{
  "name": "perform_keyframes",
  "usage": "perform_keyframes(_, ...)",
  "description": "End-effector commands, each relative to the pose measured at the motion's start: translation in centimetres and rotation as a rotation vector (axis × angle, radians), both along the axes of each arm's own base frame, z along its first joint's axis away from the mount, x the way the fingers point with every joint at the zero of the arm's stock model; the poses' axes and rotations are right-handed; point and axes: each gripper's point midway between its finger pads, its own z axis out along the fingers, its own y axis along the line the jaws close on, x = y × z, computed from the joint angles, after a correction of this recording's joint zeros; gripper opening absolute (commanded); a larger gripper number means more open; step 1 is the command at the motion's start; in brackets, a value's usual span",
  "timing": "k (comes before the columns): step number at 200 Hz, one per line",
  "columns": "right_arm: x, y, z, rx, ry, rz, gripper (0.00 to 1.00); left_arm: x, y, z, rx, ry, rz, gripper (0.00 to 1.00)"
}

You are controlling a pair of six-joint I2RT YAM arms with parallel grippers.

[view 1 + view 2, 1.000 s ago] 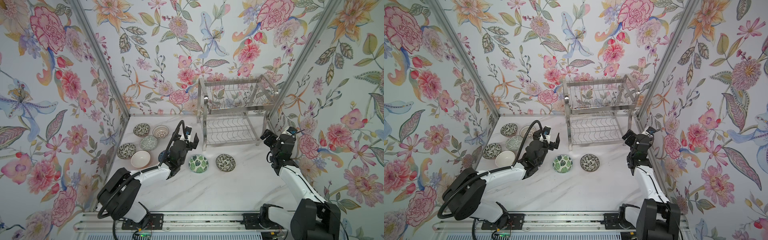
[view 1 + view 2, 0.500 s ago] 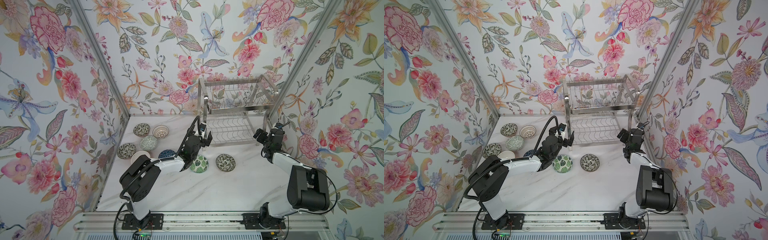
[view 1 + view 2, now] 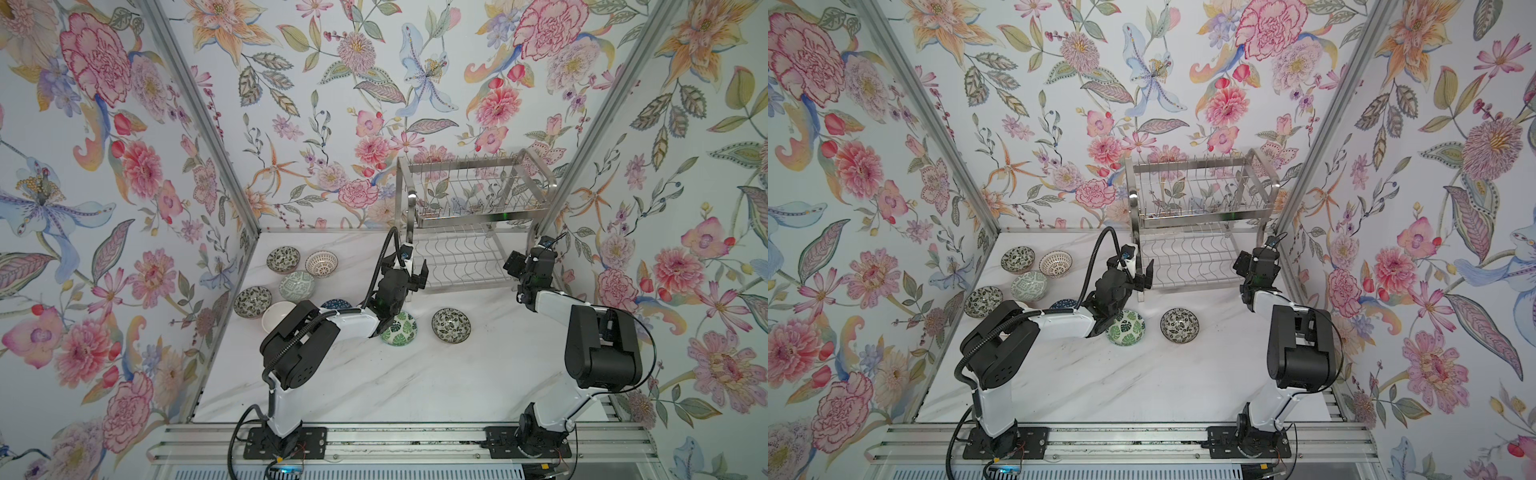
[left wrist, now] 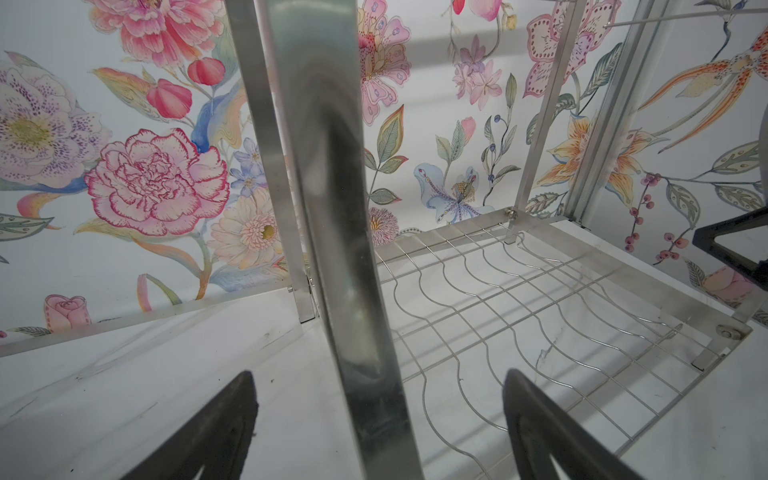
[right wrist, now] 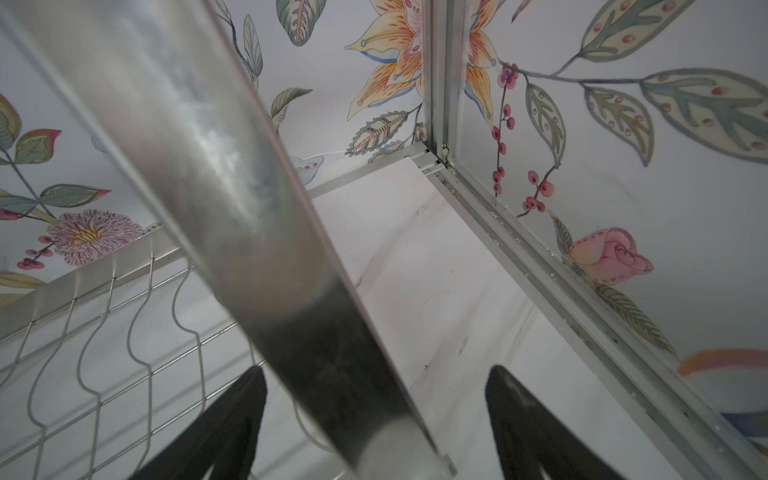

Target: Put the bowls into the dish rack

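Currently the dish rack (image 3: 465,222) is standing right of centre in both top views, empty. The left gripper (image 4: 378,386) and right gripper (image 5: 376,374) are each straddling one of its front legs (image 4: 353,249), fingers spread, grasping nothing. The bowls (image 3: 451,325) are sitting on the table (image 3: 415,382), left and centre.

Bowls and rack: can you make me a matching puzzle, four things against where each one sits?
1 leaf bowl
2 lattice bowl
3 cream bowl
4 dish rack

A back right corner
B back of the left cluster
C front of the left cluster
D mid-table, before the rack

Pairs: 1-D, 2-B, 3-C, 4-A
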Motion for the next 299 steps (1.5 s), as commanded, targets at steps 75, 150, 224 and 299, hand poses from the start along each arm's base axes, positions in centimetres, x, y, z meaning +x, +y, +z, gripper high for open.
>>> perform_keyframes(75, 1.1, 1.6, 1.4, -0.034, -0.05, 0.066, 0.61, 1.4, -1.0, 0.2, -0.11, -0.035, -0.006, 0.57)
perform_keyframes(150, 0.1, 5.4, 1.6, -0.103, -0.035, 0.129, 0.48, 1.1, 1.3, 0.0, -0.109, -0.05, 0.001, 0.25)
perform_keyframes(224, -2.1, 8.8, 2.0, -0.089, -0.039, 0.185, 0.39, -0.2, 5.7, 0.2, -0.08, -0.045, 0.056, 0.17)
perform_keyframes(299, -4.3, 14.4, 1.8, -0.007, -0.019, 0.262, 0.33, -0.4, 12.7, -1.4, -0.062, 0.025, 0.131, 0.19)
